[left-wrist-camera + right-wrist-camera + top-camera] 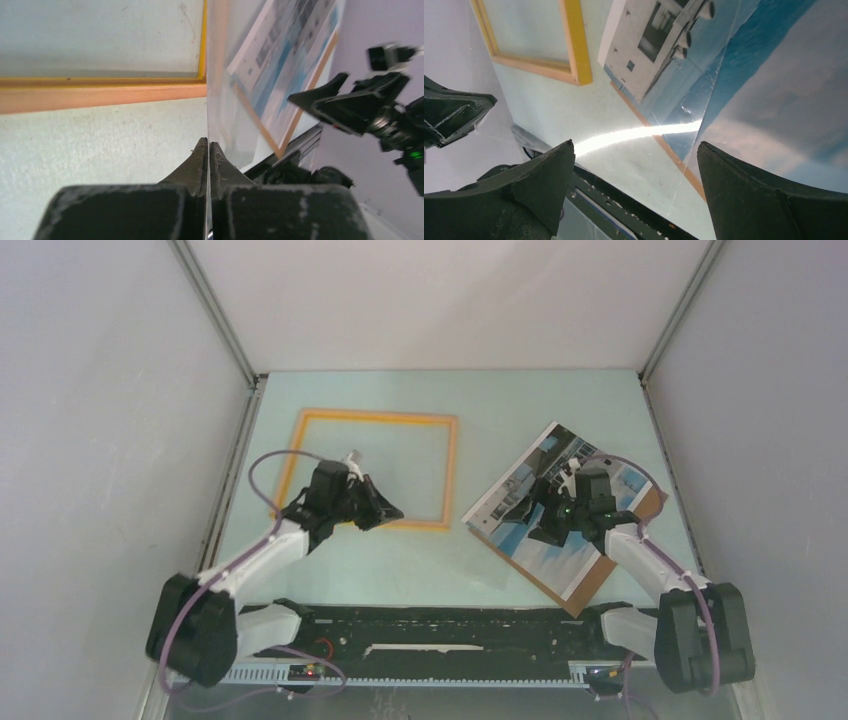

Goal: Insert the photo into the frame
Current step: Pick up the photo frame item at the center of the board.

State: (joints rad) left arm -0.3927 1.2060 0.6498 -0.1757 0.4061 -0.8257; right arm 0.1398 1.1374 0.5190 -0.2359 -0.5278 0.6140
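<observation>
We find the frame [380,417] lying flat on the table [400,570], left of the middle, with its yellow-orange rim unbroken all round. The left pincer [392,512] sits over the frame's near side, its tips close to the near rail of the rim. From the left wrist we see this pincer [208,145] pressed together on the edge of a thin clear sheet [220,100]. The sheet stands edge-on straight ahead of the fingers. The near rail runs across on the left beyond the tips.

The photo [530,465] lies picture side up, its left corner close to the frame, on the right side of the table. It is turned at an angle and rests on a brown backing board [650,505] that shows past its right and near edges. The right pincer [552,512] is over the middle of the photo. From the right wrist we see it [634,150] spread wide, with sky, water and pale buildings between and beyond its fingers. The clear sheet [644,132] crosses there with a bright streak of glare. We cannot tell whether the right fingers touch the photo or the sheet.
</observation>
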